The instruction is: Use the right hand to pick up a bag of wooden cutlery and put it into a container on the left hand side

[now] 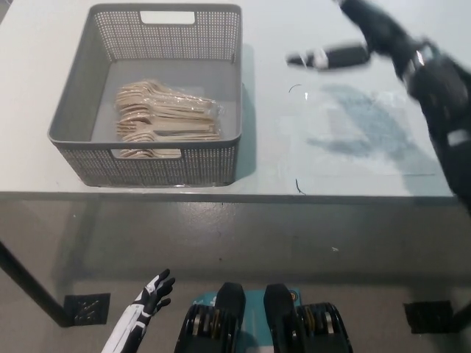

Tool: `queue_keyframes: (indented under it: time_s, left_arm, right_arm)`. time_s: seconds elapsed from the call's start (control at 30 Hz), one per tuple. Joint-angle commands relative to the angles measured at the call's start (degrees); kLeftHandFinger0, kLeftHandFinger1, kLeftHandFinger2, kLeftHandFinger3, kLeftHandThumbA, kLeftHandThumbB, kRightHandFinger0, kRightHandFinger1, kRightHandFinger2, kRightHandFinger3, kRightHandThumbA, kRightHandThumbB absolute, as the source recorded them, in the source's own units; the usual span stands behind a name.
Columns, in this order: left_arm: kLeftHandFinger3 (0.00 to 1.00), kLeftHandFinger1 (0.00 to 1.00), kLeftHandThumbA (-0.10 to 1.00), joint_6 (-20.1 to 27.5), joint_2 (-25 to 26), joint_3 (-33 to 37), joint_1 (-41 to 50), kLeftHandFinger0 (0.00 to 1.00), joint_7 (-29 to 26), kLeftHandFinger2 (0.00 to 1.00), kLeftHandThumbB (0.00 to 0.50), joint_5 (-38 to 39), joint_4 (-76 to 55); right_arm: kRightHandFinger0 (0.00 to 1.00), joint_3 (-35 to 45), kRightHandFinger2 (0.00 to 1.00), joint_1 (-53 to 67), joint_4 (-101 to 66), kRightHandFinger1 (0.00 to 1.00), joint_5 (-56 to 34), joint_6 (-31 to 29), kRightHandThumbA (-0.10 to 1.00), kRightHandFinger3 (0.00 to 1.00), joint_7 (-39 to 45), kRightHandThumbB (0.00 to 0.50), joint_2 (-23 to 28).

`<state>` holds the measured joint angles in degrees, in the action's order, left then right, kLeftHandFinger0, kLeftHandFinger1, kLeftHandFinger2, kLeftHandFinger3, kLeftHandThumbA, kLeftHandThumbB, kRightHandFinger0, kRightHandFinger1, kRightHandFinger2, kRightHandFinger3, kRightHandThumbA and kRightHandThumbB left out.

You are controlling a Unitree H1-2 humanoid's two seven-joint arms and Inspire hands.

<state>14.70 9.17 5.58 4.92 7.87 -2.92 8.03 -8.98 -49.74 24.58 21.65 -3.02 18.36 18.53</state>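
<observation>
Right hand [362, 35], black, blurred, up over far right part of surface [346, 158]; empty, one finger [328, 56] stretched out to the left, apart from the rest. Well left of it: grey basket [151, 166], bag of wooden cutlery [166, 116] lying flat inside. Left hand [152, 291], white, fingers spread, holding nothing, low at the frame's bottom left, below the surface edge

No text, label, brand or number could be read anywhere in the view. The bag of wooden cutlery [168, 112] and the grey basket [169, 165] carried no legible print, and the small dark marks [297, 89] on the white table [272, 158] were too small to tell as letters.
</observation>
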Motion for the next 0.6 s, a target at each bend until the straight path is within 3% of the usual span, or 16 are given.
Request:
queue_keyframes:
  time_s: [0.0,0.07,0.3,0.4,0.47,0.5,0.53,0.57]
  left_arm:
    - [1.00,1.00,1.00,0.54,1.53,-0.41,-0.30,1.00,1.39,1.00,0.140,1.04,-1.59]
    - [1.00,1.00,1.00,-0.15,1.59,-0.57,-0.01,1.00,1.97,1.00,0.155,2.29,-1.82]
    - [1.00,1.00,1.00,-0.75,1.64,-0.80,-0.48,1.00,2.66,1.00,0.161,3.86,-2.02]
    - [1.00,1.00,1.00,-0.69,1.83,-0.87,-0.57,1.00,2.64,1.00,0.151,3.93,-1.99]
    - [1.00,1.00,1.00,-0.69,1.79,-0.83,-0.53,1.00,2.62,1.00,0.151,3.91,-1.81]
    - [1.00,1.00,1.00,-0.76,1.73,-0.82,-0.59,1.00,2.61,1.00,0.158,3.95,-1.67]
    - [1.00,1.00,1.00,-1.13,1.63,-0.84,-0.59,1.00,2.72,1.00,0.158,4.30,-1.69]
    - [1.00,1.00,1.00,-1.01,1.69,-0.81,-0.64,1.00,2.65,1.00,0.155,4.08,-1.65]
  right_arm:
    - [1.00,12.02,1.00,17.54,-37.94,1.00,-23.04,5.19,0.91,1.00,3.46,0.440,5.02]
    - [1.00,11.61,1.00,22.50,-40.25,1.00,-23.90,4.00,0.92,1.00,3.32,0.393,4.55]
    - [1.00,9.71,1.00,36.97,-43.10,1.00,-27.30,1.34,0.97,1.00,2.02,0.387,-0.13]
    - [1.00,8.64,1.00,41.47,-40.64,1.00,-27.58,-2.70,1.00,1.00,1.27,0.369,-2.28]
    - [1.00,9.61,1.00,43.32,-38.76,1.00,-34.49,-0.85,1.00,1.00,2.85,0.280,-4.22]
    - [1.00,10.21,1.00,44.34,-37.69,1.00,-36.66,-0.62,0.99,1.00,2.95,0.313,-5.34]
    - [1.00,10.97,1.00,45.70,-36.69,1.00,-39.34,0.77,0.99,1.00,3.13,0.316,-6.76]
    - [1.00,11.00,1.00,46.44,-35.21,1.00,-40.02,0.04,1.00,1.00,3.81,0.282,-7.08]
